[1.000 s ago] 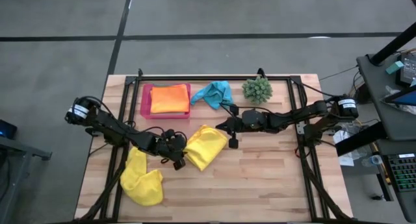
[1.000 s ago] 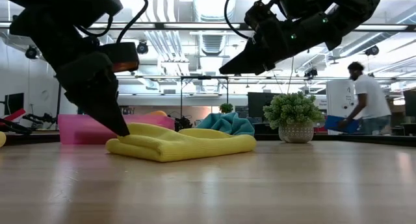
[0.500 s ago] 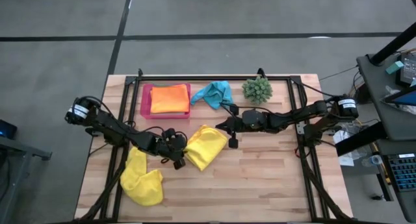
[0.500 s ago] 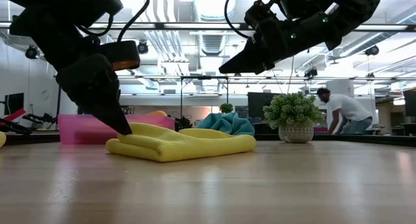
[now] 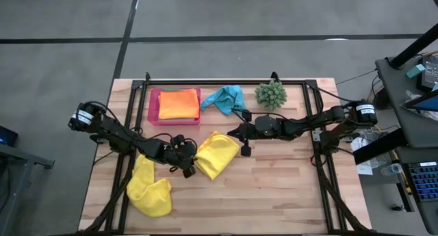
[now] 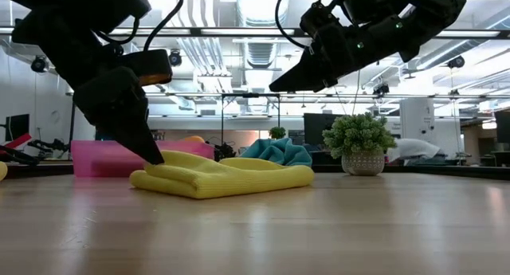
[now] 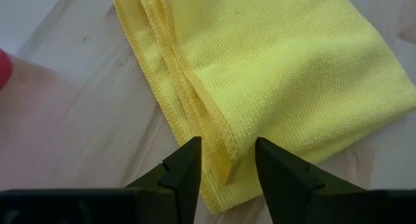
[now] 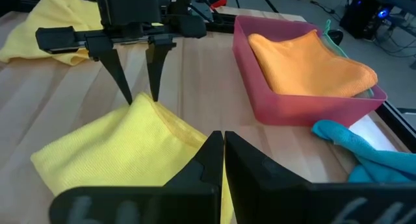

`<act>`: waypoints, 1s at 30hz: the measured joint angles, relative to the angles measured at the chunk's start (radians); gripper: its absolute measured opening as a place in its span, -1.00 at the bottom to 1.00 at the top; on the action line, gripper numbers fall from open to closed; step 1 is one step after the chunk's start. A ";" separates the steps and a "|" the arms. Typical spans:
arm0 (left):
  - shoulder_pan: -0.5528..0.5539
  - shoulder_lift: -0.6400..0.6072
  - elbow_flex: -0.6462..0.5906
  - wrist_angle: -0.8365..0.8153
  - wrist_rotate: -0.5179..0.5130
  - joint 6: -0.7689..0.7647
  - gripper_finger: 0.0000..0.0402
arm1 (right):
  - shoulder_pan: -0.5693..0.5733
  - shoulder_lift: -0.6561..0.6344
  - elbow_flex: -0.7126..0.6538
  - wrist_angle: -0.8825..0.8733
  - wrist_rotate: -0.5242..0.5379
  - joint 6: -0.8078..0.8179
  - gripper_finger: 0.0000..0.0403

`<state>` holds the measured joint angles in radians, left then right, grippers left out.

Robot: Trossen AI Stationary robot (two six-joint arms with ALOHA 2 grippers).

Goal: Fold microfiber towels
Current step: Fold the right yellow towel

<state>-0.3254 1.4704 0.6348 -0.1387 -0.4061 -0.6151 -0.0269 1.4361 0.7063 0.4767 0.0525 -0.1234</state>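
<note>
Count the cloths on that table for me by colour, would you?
Yellow: 2, one folded mid-table, one crumpled at the near left.
Orange: 1, in the pink tray.
Turquoise blue: 1, beside the tray.
Total: 4 cloths in clear view.

I count two yellow towels, one folded, one crumpled; one orange towel; one turquoise towel; one pink tray; one plant ball.

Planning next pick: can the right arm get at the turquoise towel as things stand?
Probably yes. The turquoise towel lies uncovered beside the pink tray, close behind the right gripper, which hangs above the table, jaws shut and empty.
</note>
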 joint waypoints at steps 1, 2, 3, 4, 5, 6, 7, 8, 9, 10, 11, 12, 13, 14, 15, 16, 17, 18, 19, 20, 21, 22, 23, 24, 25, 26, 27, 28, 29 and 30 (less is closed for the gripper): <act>0.000 0.000 0.000 0.000 0.000 0.000 -0.36 | 0.000 0.000 0.000 0.000 0.000 0.000 -0.96; 0.001 0.000 0.000 0.000 0.000 0.000 -0.36 | 0.000 0.000 0.000 0.000 0.000 0.000 -0.96; 0.001 0.000 0.000 0.000 0.000 0.000 -0.36 | 0.000 0.000 0.000 0.000 0.000 0.000 -0.96; 0.003 0.000 0.000 0.000 0.000 0.000 -0.36 | 0.000 0.000 0.000 0.000 0.000 0.000 -0.96; 0.003 0.000 0.000 0.000 0.000 0.000 -0.36 | 0.000 0.000 0.000 0.000 0.000 0.000 -0.96; 0.004 0.000 0.000 0.000 -0.001 0.000 -0.36 | 0.000 0.000 0.000 0.000 0.000 0.000 -0.96; 0.005 0.000 0.000 0.000 -0.002 0.000 -0.36 | 0.000 0.000 0.000 0.000 0.000 0.000 -0.96; 0.005 0.000 0.000 0.000 -0.005 0.000 -0.36 | 0.000 0.000 0.000 0.000 0.000 0.000 -0.96; 0.005 0.000 0.000 0.000 -0.005 0.000 -0.36 | 0.000 0.000 0.000 0.000 0.000 0.000 -0.96; 0.006 0.000 0.000 0.000 -0.006 0.000 -0.36 | 0.000 0.000 0.000 0.000 0.000 0.000 -0.96; 0.005 0.000 0.000 0.000 -0.008 -0.001 -0.36 | 0.000 0.000 0.000 0.000 0.000 0.000 -0.96; 0.006 0.000 0.000 0.000 -0.011 -0.001 -0.36 | 0.000 0.000 -0.001 0.000 0.000 0.000 -0.96; 0.006 0.000 0.000 0.000 -0.014 -0.001 -0.36 | 0.000 0.000 -0.002 0.000 0.000 0.000 -0.96; 0.006 0.000 0.000 0.000 -0.015 -0.001 -0.36 | 0.000 0.000 -0.002 0.000 0.000 0.000 -0.96; 0.006 0.000 0.000 0.000 -0.016 -0.001 -0.36 | 0.000 0.000 -0.002 0.000 0.000 0.000 -0.96; 0.006 0.000 0.000 0.000 -0.017 -0.001 -0.36 | 0.000 0.000 -0.002 0.000 0.000 0.000 -0.96; 0.005 0.000 0.000 0.000 -0.019 -0.001 -0.36 | 0.000 0.000 -0.002 0.000 0.000 0.000 -0.96; 0.006 0.000 0.000 0.000 -0.019 -0.001 -0.36 | 0.000 0.000 -0.002 0.000 0.000 0.000 -0.96; 0.006 0.000 0.000 0.000 -0.019 -0.001 -0.36 | 0.000 0.000 -0.003 0.000 0.000 0.000 -0.96; 0.006 0.000 0.000 0.000 -0.020 -0.001 -0.36 | 0.000 0.000 -0.003 0.000 0.000 0.000 -0.96; 0.006 0.000 0.000 0.000 -0.020 -0.001 -0.36 | 0.000 0.000 -0.003 0.000 0.000 0.000 -0.96; 0.006 0.000 0.000 0.000 -0.020 -0.001 -0.36 | 0.000 0.000 -0.004 0.000 0.000 0.000 -0.96; 0.006 0.000 0.000 0.000 -0.020 -0.001 -0.36 | 0.000 0.000 -0.004 0.000 0.000 0.000 -0.96; 0.006 0.000 0.000 0.000 -0.020 -0.002 -0.36 | 0.000 0.000 -0.004 0.000 0.000 0.000 -0.96; 0.006 0.000 0.000 0.000 -0.020 -0.002 -0.36 | 0.000 0.000 -0.004 0.000 0.000 0.000 -0.96; 0.006 0.000 0.000 0.000 -0.020 -0.002 -0.36 | 0.000 0.000 -0.004 0.000 0.000 0.000 -0.96; 0.006 0.000 0.000 0.000 -0.019 -0.002 -0.36 | 0.000 0.000 -0.004 0.000 0.000 0.000 -0.96; 0.006 0.000 0.000 0.000 -0.019 -0.002 -0.36 | 0.000 0.000 -0.004 0.000 0.000 0.000 -0.96; 0.006 0.000 0.000 0.000 -0.020 -0.002 -0.36 | 0.000 0.001 -0.004 0.000 0.000 0.000 -0.96; 0.006 0.000 0.000 0.000 -0.020 -0.002 -0.36 | 0.000 0.005 -0.004 0.003 0.000 0.000 -0.96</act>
<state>-0.3199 1.4704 0.6346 -0.1385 -0.4258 -0.6167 -0.0269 1.4414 0.7021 0.4794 0.0525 -0.1238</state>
